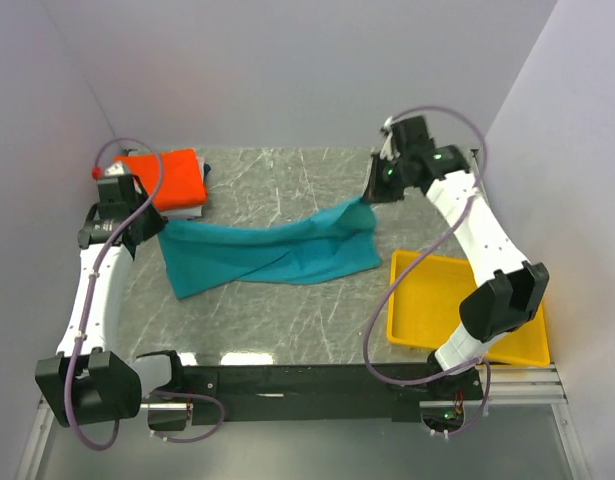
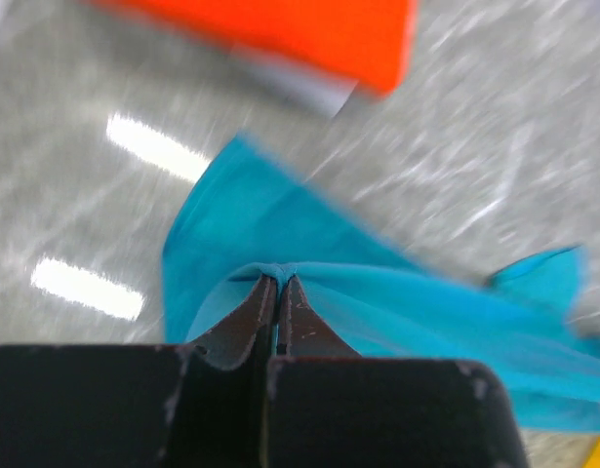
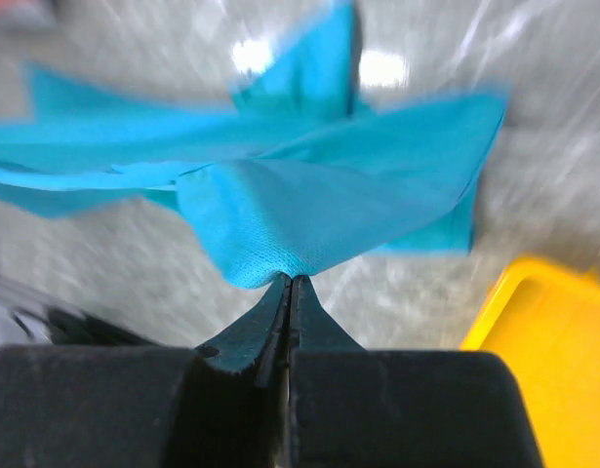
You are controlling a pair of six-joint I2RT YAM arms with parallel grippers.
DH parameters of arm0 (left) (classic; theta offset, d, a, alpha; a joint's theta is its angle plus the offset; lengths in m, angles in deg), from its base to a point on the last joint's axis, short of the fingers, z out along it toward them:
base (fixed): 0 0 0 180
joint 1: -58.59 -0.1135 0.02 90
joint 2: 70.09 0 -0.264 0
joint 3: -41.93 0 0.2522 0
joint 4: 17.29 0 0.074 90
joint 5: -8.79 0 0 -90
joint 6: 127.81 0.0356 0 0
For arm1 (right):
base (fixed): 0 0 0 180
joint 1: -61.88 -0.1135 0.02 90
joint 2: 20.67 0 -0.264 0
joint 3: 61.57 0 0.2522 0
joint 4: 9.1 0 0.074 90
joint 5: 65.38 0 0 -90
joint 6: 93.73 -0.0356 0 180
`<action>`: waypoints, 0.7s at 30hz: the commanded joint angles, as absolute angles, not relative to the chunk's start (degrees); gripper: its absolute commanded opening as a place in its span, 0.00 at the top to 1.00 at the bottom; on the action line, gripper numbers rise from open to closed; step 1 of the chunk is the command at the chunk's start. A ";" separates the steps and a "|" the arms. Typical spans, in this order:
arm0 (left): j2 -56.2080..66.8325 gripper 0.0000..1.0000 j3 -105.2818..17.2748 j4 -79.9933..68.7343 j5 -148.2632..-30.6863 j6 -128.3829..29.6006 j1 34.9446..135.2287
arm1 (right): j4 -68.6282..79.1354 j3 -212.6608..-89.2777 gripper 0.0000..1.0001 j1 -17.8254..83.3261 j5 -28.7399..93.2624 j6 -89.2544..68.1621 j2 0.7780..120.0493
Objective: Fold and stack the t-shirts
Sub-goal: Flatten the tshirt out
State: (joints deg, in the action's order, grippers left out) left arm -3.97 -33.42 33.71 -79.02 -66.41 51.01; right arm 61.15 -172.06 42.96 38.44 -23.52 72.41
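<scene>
Overhead, the teal t-shirt [image 1: 272, 250] sags across the grey marble table [image 1: 287, 325], white walls [image 1: 287, 70] around; the wrist views show left gripper [image 2: 278, 280] and right gripper [image 3: 289, 280] each pinched tight on an edge of its cloth

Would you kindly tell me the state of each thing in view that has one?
Left claw: shut on teal shirt.
Right claw: shut on teal shirt.
Teal shirt: unfolded, rumpled, pinched at both ends.
Orange shirt: folded, lying flat at the far left.
Tray: upright, nothing seen inside, partly hidden by the right arm.
</scene>
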 commanded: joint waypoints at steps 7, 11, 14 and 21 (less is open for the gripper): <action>-6.72 1.00 -56.20 30.66 -80.69 -69.71 50.85 | 62.86 -201.17 1.00 45.88 37.98 -21.49 71.54; -11.71 1.00 -58.93 29.35 -79.98 -71.29 50.85 | 52.84 -199.09 1.00 45.88 37.19 -20.17 63.39; -15.67 1.00 -59.37 27.77 -79.02 -72.26 50.85 | 47.21 -198.90 1.00 45.88 36.14 -19.90 59.14; -20.52 1.00 -59.90 25.31 -76.20 -73.84 50.77 | 42.98 -206.46 1.00 45.88 34.38 -20.96 57.82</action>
